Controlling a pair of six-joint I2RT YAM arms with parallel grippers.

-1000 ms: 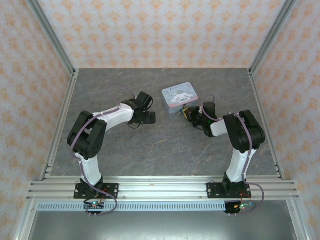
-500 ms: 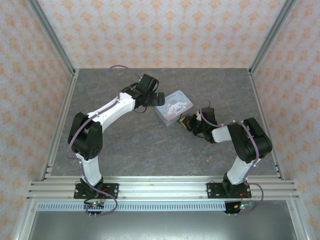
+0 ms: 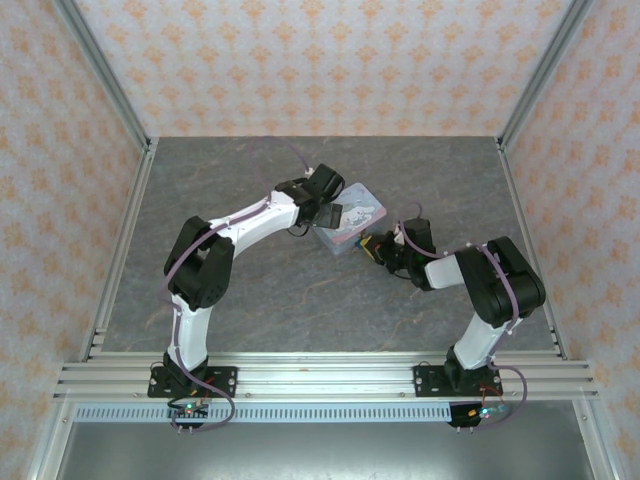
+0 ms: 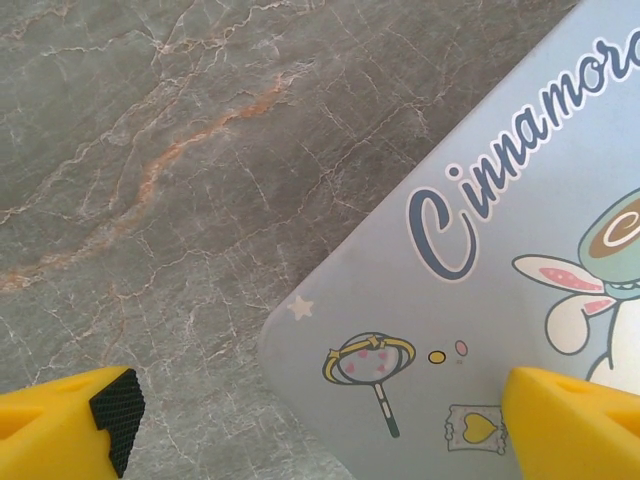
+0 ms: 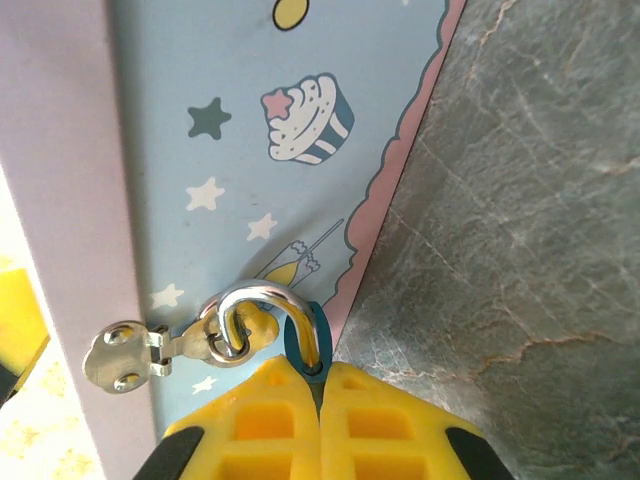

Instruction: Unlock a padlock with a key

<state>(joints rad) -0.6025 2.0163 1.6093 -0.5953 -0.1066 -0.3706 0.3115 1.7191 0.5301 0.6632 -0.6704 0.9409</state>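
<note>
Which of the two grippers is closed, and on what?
The right gripper: its yellow fingers meet on the teal padlock hanging from the tin box by its hasp. The left gripper is spread wide open above the box's lid corner, holding nothing.

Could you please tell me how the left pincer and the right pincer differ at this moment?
The left pincer is open, fingers wide apart; the right pincer is shut on the padlock. The left pincer holds nothing over a corner of the tin box lid; the right pincer works at its hasp side. Both have yellow fingers.
</note>
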